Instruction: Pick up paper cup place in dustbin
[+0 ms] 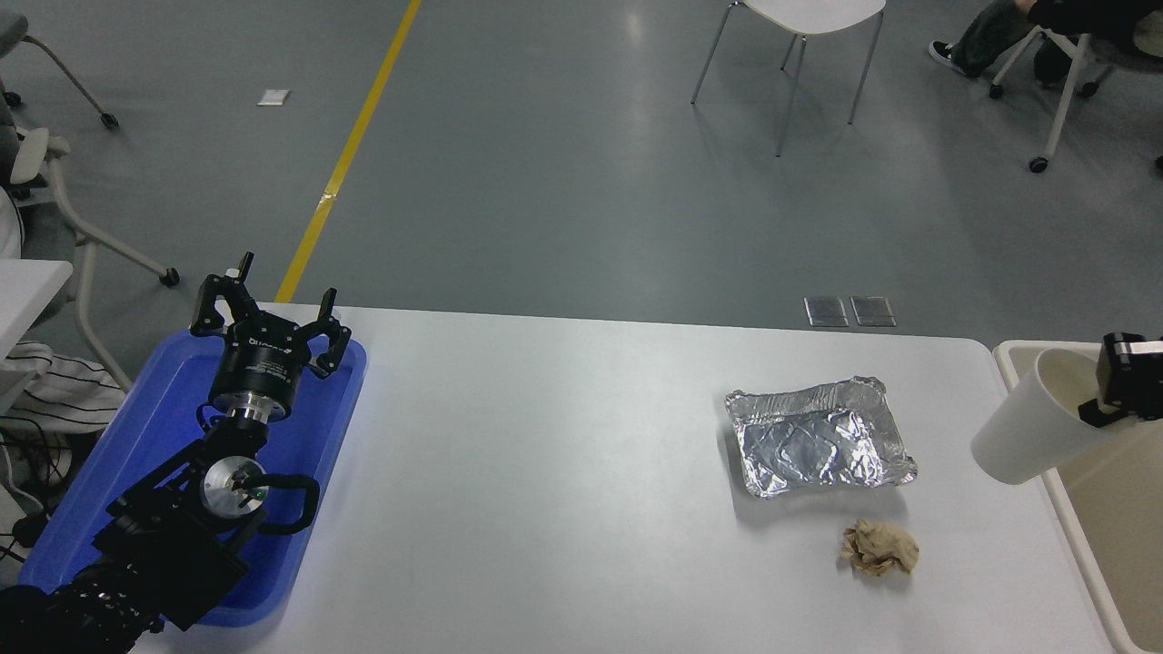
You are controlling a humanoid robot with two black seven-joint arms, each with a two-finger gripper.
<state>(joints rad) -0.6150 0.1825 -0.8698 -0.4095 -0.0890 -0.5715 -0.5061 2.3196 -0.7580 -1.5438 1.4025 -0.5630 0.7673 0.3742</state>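
Nearest the camera, at the lower left, the parked left gripper (270, 311) rests over the blue plastic tray (82, 509) with its fingers spread apart, taking no part in the work. Further in on the white counter (563, 472) lies the crumpled tan paper wad (879, 549), and just beyond it sits the silver foil tray (818, 438), both well apart from the action. At the right edge, the right gripper (1110, 400) comes in with its black fingers (1119, 374) clamped on the rim of the small off-white tapered paper cup (1031, 434), one finger reaching inside the mouth. The cup hangs clear of the counter, tilted with its mouth up and to the right, directly over the near white rim of the large rectangular beige dustbin (1104, 536). The step in hand looks like the carry, nearly finished: the cup's base still overhangs the counter side of the rim. The next move calls for a little more travel to the right, until the whole cup is over the beige interior, then parting the fingers so it drops in rather than catching on the rim.
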